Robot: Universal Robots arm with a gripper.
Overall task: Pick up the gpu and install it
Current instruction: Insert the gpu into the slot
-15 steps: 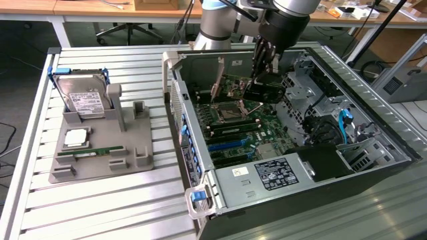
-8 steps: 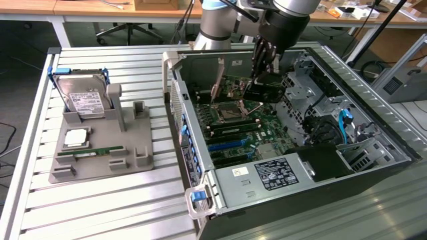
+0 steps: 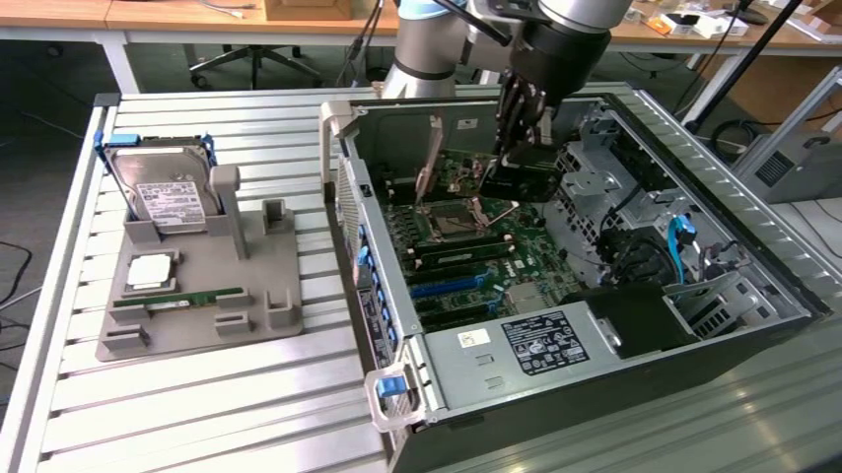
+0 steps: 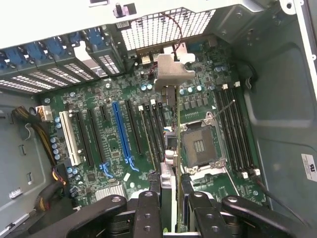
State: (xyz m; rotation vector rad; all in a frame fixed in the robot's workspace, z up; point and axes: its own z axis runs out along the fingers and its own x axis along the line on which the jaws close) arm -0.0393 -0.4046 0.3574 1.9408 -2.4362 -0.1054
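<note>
Gripping the thin gpu [image 4: 168, 163] (silver bracket outermost), black fingers [image 4: 148, 210] hover above the green motherboard [image 4: 124, 148].

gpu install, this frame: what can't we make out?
- gpu faces: the wrist view looks down on it edge-on, so just its top edge and silver bracket show.
- Whether its lower edge meets a slot: hidden under the card itself in the wrist view, and lost behind the gripper in the exterior view.
- Hard drive label text: too small to read in the exterior view.
</note>
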